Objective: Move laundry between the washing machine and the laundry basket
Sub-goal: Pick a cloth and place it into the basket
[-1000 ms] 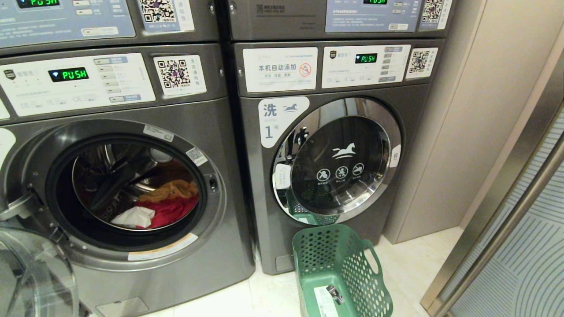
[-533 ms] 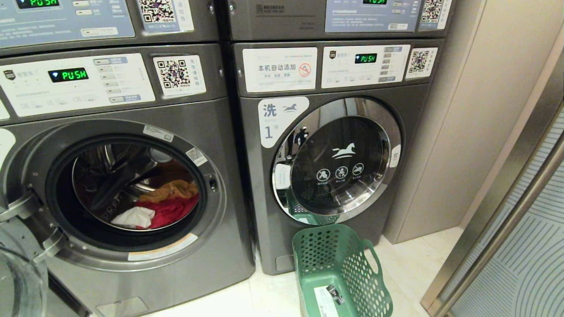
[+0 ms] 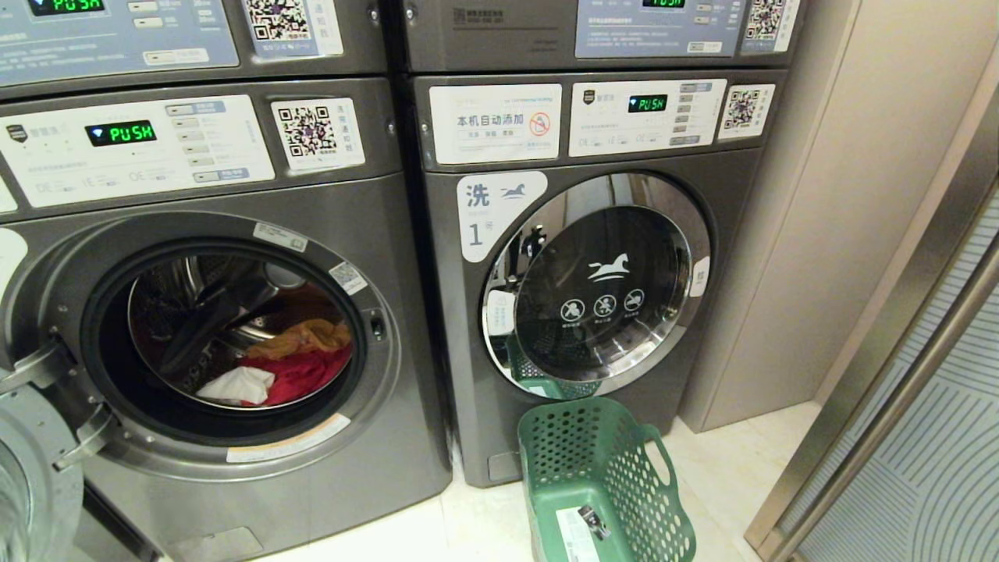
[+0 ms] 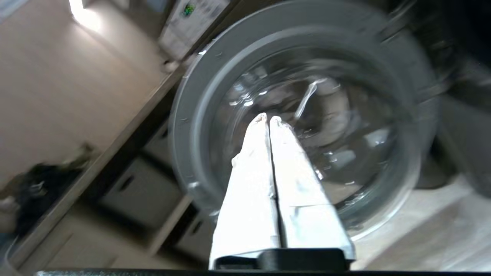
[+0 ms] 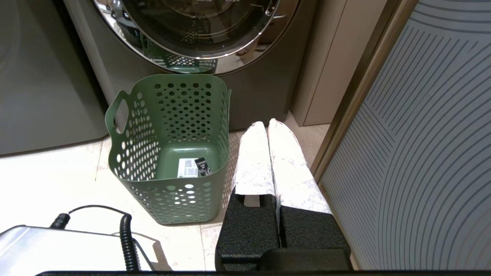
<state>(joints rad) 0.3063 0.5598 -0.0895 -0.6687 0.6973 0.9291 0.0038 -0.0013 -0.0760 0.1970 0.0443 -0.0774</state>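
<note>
Washing machine (image 3: 234,336) door (image 3: 31,476) swung wide so drum is reachable; laundry (image 3: 289,363) heaped at drum's front right. Left gripper (image 4: 268,119) pinched closed, empty, facing door glass. Right gripper (image 5: 267,124) closed, empty, parked just beside the laundry basket (image 5: 168,153), which sits empty on the floor.
</note>
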